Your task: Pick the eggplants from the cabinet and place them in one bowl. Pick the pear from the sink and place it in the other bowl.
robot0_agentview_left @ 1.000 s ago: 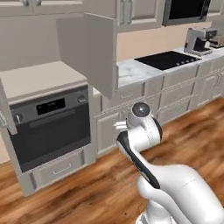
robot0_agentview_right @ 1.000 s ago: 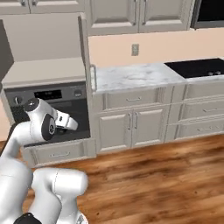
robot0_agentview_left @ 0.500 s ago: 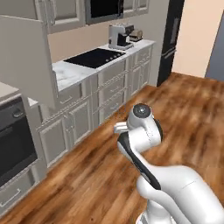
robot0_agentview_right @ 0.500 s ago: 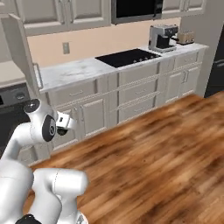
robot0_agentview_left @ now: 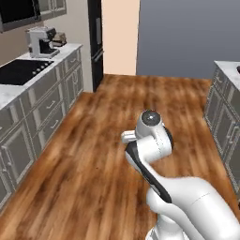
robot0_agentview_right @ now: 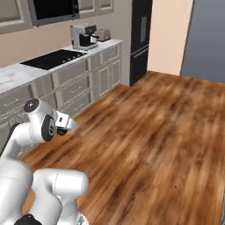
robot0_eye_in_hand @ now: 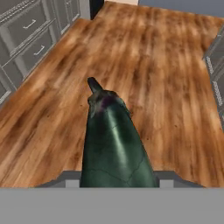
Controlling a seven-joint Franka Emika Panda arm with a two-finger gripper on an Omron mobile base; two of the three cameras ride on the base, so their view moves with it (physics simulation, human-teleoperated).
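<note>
The gripper [robot0_eye_in_hand: 117, 181] is pinching an eggplant [robot0_eye_in_hand: 114, 144], stem end pointing away from the hand out over the wood floor [robot0_eye_in_hand: 166, 87]. This looks like the carry leg to a bowl, so I'd keep the pinch firm and the hand level while the base drives. Cabinets [robot0_eye_in_hand: 30, 30] sit off to one side, so swing wide of them.

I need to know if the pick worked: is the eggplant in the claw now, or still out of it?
In the claw. In the hand view the eggplant rises from between the finger tips, stem end pointing away, above the wood floor.
</note>
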